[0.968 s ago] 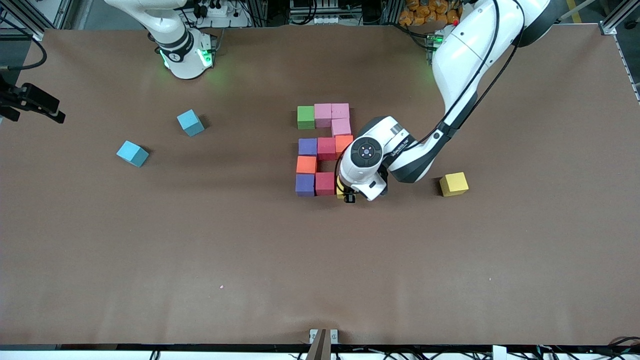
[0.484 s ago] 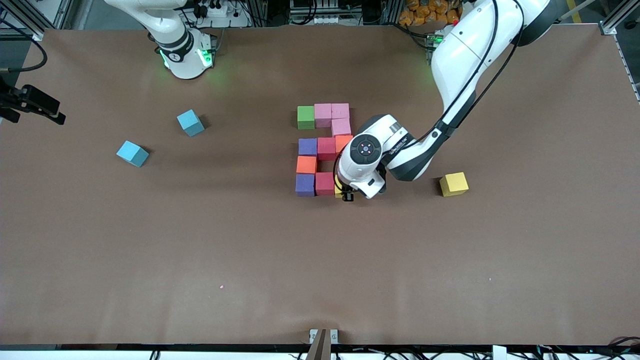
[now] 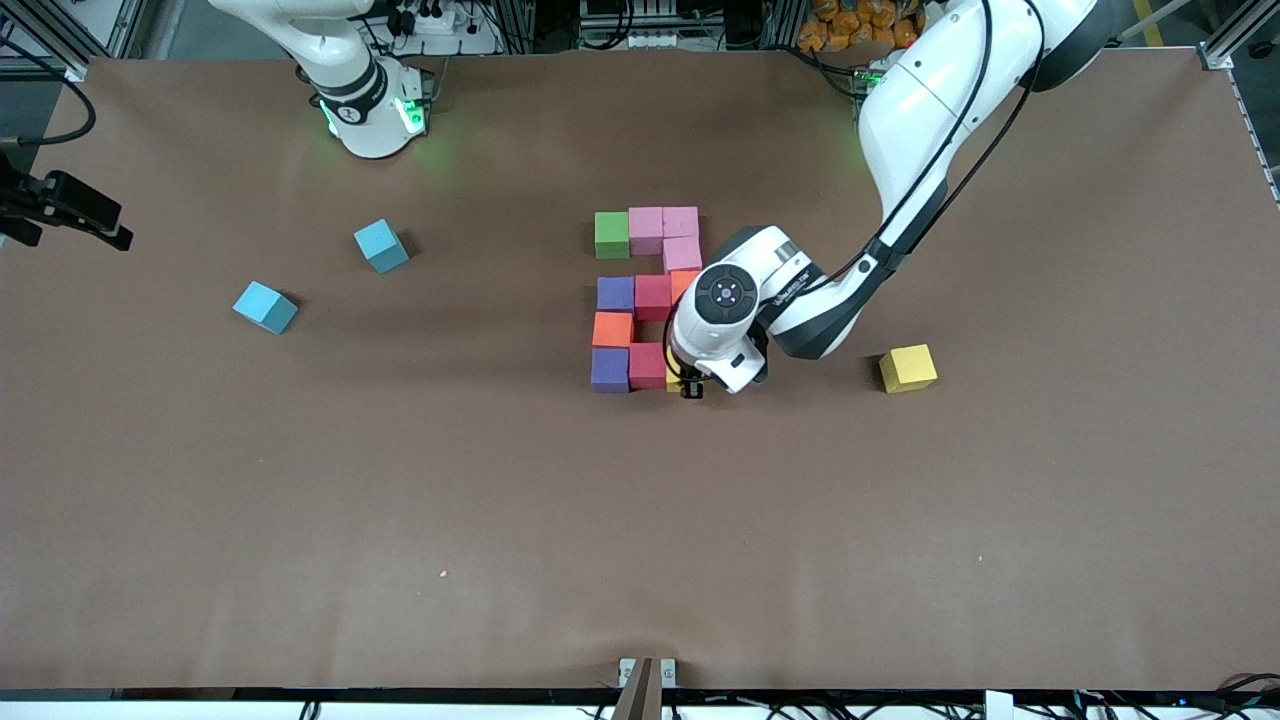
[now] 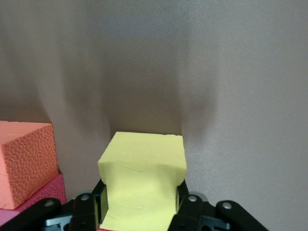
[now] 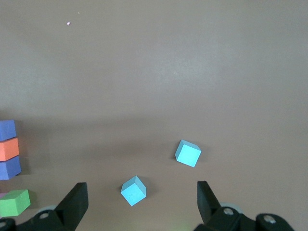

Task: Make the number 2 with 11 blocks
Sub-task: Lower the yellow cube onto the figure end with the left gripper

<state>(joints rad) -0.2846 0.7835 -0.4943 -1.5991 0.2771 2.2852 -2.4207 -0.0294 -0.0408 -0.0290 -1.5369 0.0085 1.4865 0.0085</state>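
Item: bottom stroke of the 2, last place. The left gripper [image 3: 690, 385] is clamped on a yellow block [image 4: 143, 183], low over the table [image 3: 300, 500] just beside the lower red block [image 3: 648, 366], toward the left arm's end of the row.

Handling note: bring the held cube down square, its face flush against that red block, then let go only once it sits flat (foam gives, so a sideways shove could push the purple block [image 3: 609, 368] and its neighbours out of line). Lift straight up after release.

Figure so far: green block [image 3: 611, 234], pink blocks [image 3: 663, 222] and the middle row stand as laid; a second yellow block [image 3: 907, 367] lies well apart, toward the left arm's end.

Right gripper [image 5: 142, 204]: jaws spread wide, empty, waiting above the two light-blue cubes [image 5: 187, 153].

Change from the earlier frames: the left gripper has slid toward the red block, so less yellow shows beside it in the front view; nothing else has moved.
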